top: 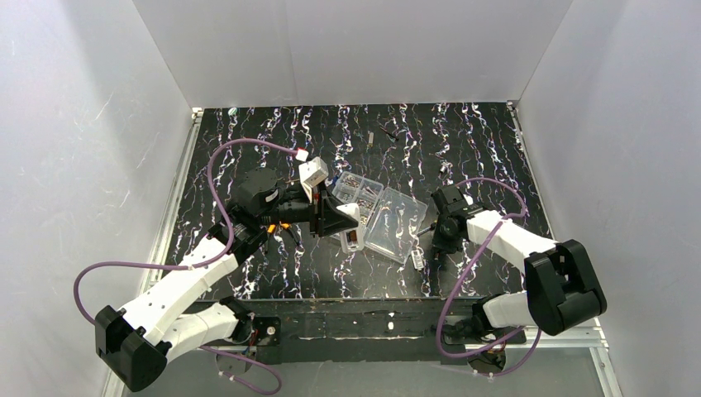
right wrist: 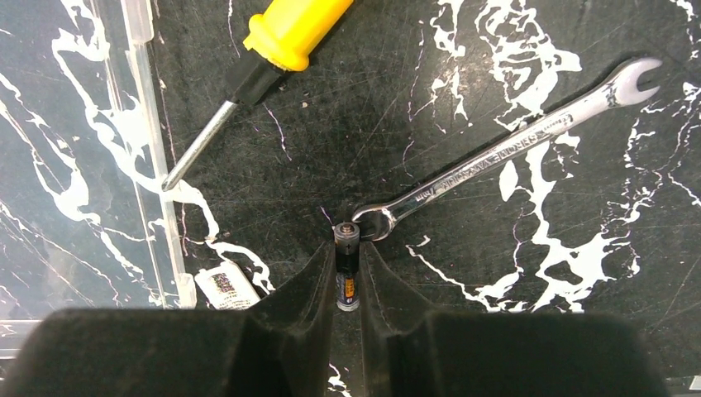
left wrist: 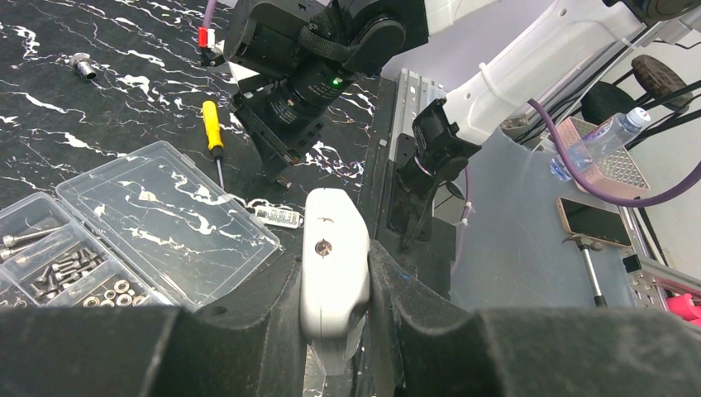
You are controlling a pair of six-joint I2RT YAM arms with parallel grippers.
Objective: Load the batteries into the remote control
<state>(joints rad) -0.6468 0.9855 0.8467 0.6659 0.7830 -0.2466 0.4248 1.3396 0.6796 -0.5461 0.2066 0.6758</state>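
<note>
Your left claw [left wrist: 335, 285] was pinching the remote [left wrist: 332, 240] - the white bar was clamped edge-on between both fingers, with one rounded end poking past the tips. A small round hole on its face pointed at the wrist camera. From above, you held the remote up off the tabletop [top: 248, 141], at the near-left side of the clear box [top: 395, 217].

The box lay open with its lid folded out flat. The left wrist view showed screws [left wrist: 74, 269] and washers in its compartments.

Your right claw [right wrist: 347, 277] was low over the tabletop to the right of the box, with its fingers pressed on a battery [right wrist: 347, 256]. This was a small dark cell with an orange band, lying lengthwise in the gap with a finger against each side. I couldn't tell whether it had left the tabletop.

A wrench [right wrist: 512, 145] lay flat - its ring end sat just beside the battery's far tip, and its open end pointed away to the right. The screwdriver [right wrist: 281, 37] lay on the tabletop near the box, with its yellow handle away from the claw and its blade tip at the box's edge. A small white label [right wrist: 225, 287] lay beside the claw's left finger.
</note>
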